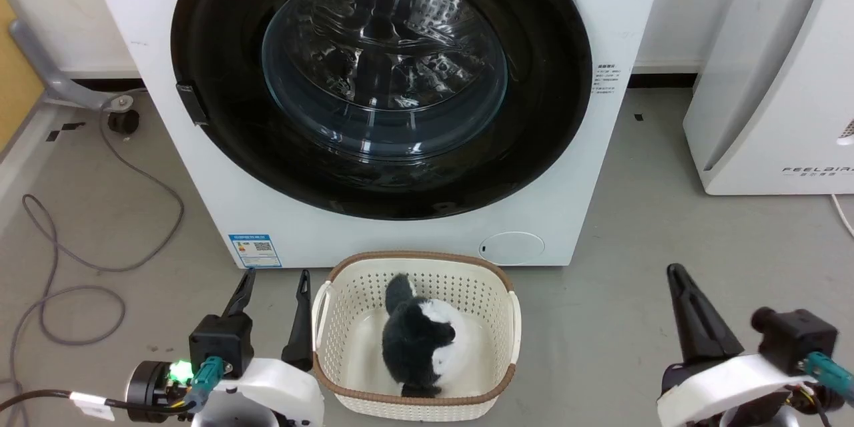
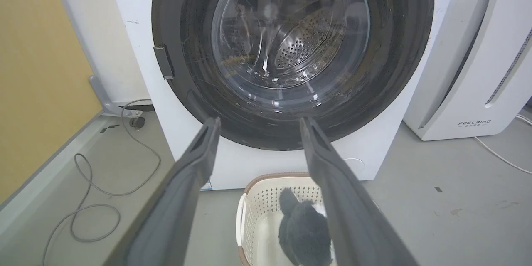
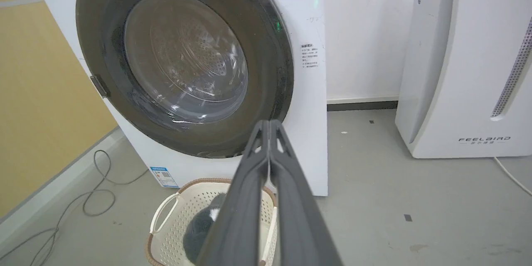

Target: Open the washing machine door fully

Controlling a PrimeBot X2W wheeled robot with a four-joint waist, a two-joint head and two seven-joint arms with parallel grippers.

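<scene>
The washing machine (image 1: 600,167) stands ahead, white and boxy, with a blue sticker low on its front. Its round glossy black door (image 1: 220,147) with the clear glass bowl lies flat against the front, shut; a small dark latch tab (image 1: 193,104) sits on the door's left rim. My left gripper (image 1: 277,280) is low at the left, open, fingers empty and well short of the door (image 2: 390,70). My right gripper (image 1: 677,275) is low at the right, fingers pressed together on nothing. In the right wrist view the door (image 3: 270,79) is up to the left of the fingertips (image 3: 269,126).
A cream basket (image 1: 497,293) holding a black-and-white plush toy (image 1: 417,340) sits on the floor right before the machine, between my arms. A white FEELBIRD appliance (image 1: 767,113) stands at the right. Grey cable (image 1: 80,260) loops over the floor at the left, beside a yellow panel (image 2: 37,70).
</scene>
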